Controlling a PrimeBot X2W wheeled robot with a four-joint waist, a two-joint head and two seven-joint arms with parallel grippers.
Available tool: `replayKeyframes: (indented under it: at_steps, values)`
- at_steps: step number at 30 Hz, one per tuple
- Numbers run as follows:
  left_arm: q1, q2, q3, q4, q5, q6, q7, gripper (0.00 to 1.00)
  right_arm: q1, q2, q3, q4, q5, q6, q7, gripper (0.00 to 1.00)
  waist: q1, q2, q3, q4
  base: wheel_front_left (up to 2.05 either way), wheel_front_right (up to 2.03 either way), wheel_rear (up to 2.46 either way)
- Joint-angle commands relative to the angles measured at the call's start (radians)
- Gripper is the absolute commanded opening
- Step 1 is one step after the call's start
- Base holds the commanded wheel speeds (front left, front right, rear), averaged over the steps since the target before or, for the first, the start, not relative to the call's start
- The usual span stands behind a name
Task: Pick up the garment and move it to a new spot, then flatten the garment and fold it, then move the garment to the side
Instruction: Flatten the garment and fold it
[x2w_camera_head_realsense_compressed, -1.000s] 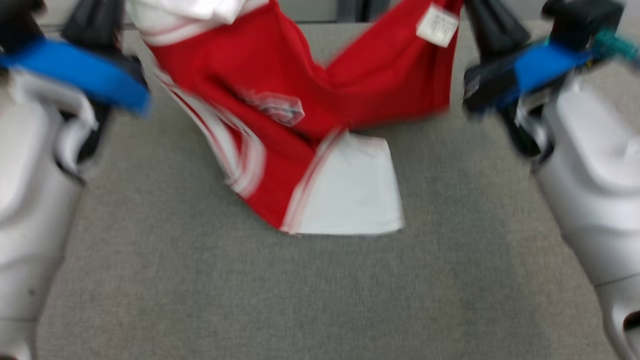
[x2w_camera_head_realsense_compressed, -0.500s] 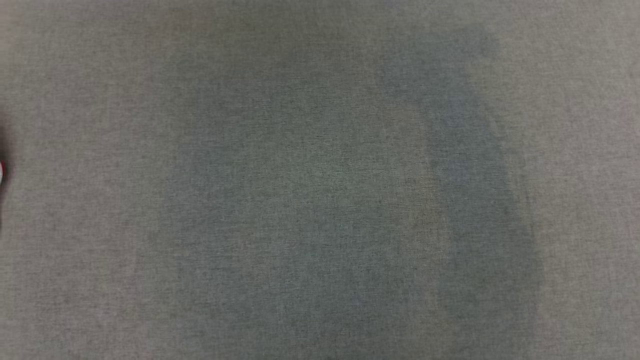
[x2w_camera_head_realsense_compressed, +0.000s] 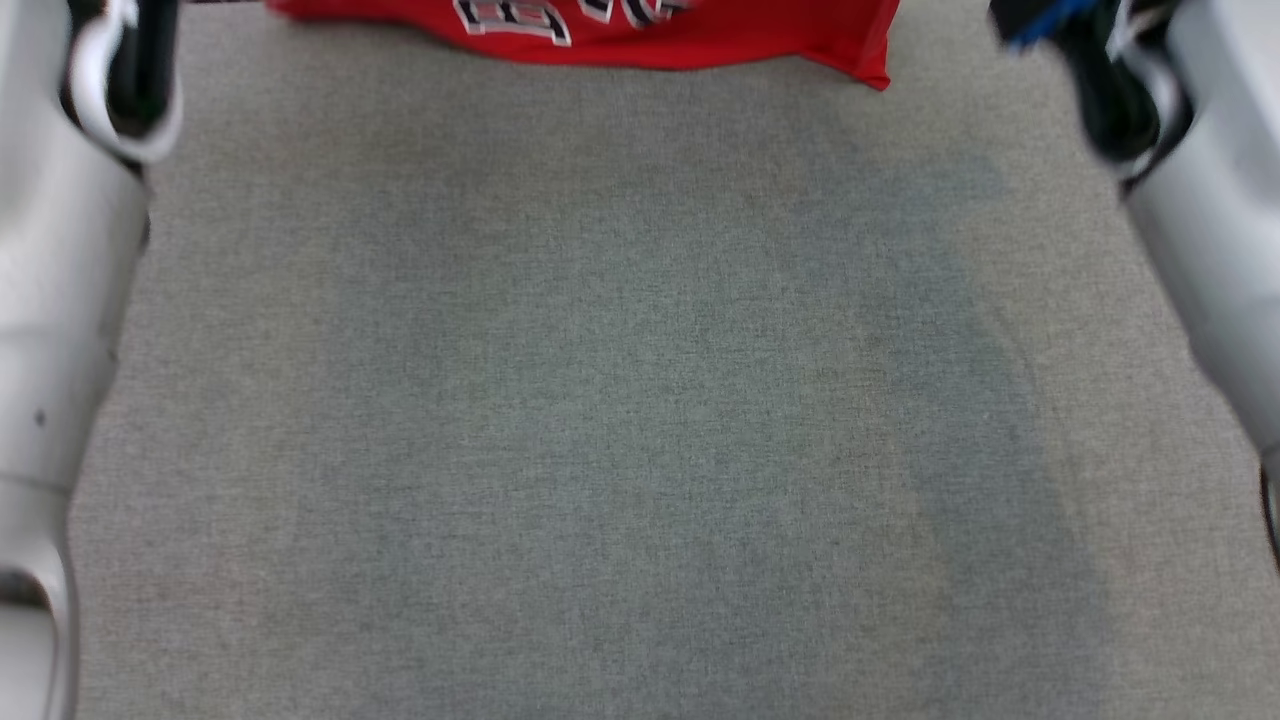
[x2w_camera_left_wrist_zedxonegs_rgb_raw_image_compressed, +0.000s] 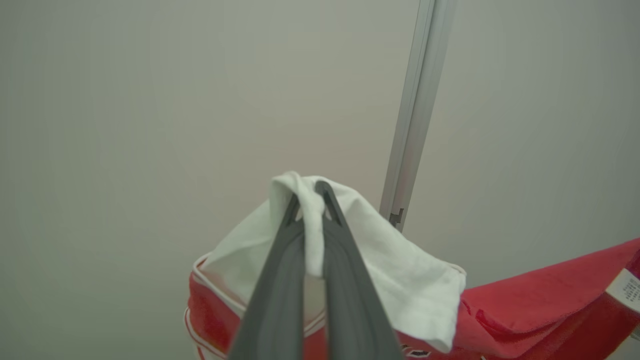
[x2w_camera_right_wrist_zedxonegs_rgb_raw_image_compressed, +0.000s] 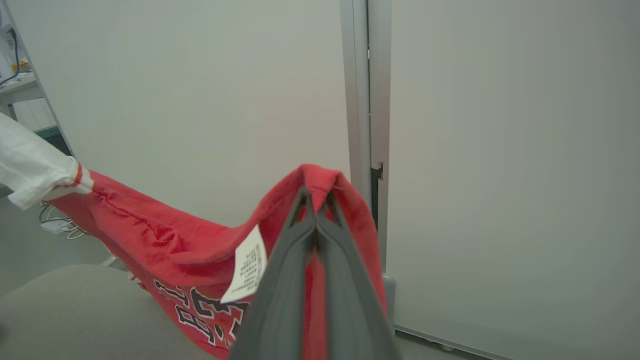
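1. Grips the garment (x2w_camera_head_realsense_compressed: 640, 35) with left hand (x2w_camera_left_wrist_zedxonegs_rgb_raw_image_compressed: 310, 192) and right hand (x2w_camera_right_wrist_zedxonegs_rgb_raw_image_compressed: 315, 197), both pinched shut on its cloth.
2. Hangs it above the counter's (x2w_camera_head_realsense_compressed: 600, 400) far end.
3. Leaves placing, flattening, folding, side move.

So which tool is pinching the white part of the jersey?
The left tool, shut on the white sleeve; the right tool grips red fabric.

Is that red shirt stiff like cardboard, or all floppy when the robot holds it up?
Probably floppy: the red shirt sags in the middle between the left claw and the right claw. It seems light, since two thin pinches are enough to hold it up. It likely won't slip out easily, because the cloth bunches over each claw's tips.
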Motion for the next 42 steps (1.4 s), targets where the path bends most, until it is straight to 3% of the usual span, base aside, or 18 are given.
replayKeyframes:
  at_steps: [1,12,20,24,30,42]
  values:
    - [0.056,0.011,0.031,-0.037,0.014,0.000,-0.007,0.00,0.063,-0.016,0.007,-0.034,0.013,0.001,-0.006,0.00,0.0000,-0.0001,-0.013,-0.003,0.00,0.00,0.00]
    - [0.767,-0.052,0.308,-0.396,0.168,0.072,-0.007,0.00,0.648,-0.089,-0.042,-0.334,0.034,0.001,-0.007,0.00,0.0000,-0.0001,-0.139,0.008,0.00,0.00,0.00]
    - [1.175,-0.137,0.385,-0.521,0.222,0.074,-0.006,0.00,0.998,-0.106,-0.064,-0.440,0.032,0.001,-0.007,0.00,0.0000,-0.0001,-0.234,0.021,0.00,0.00,0.00]
    - [1.297,-0.170,0.390,-0.549,0.237,0.070,-0.006,0.00,1.128,-0.107,-0.094,-0.476,0.033,0.001,-0.007,0.00,0.0000,-0.0001,-0.275,0.030,0.00,0.00,0.00]
    - [1.447,-0.173,0.392,-0.619,0.234,0.085,-0.006,0.00,1.288,-0.124,-0.136,-0.546,0.013,0.001,-0.007,0.00,0.0000,-0.0001,-0.334,0.040,0.00,0.00,0.00]
    - [1.600,-0.123,0.392,-0.767,0.222,0.130,0.069,0.00,1.463,-0.156,-0.202,-0.650,-0.006,0.001,0.040,0.00,0.0000,-0.0001,-0.342,0.043,0.00,0.00,0.00]
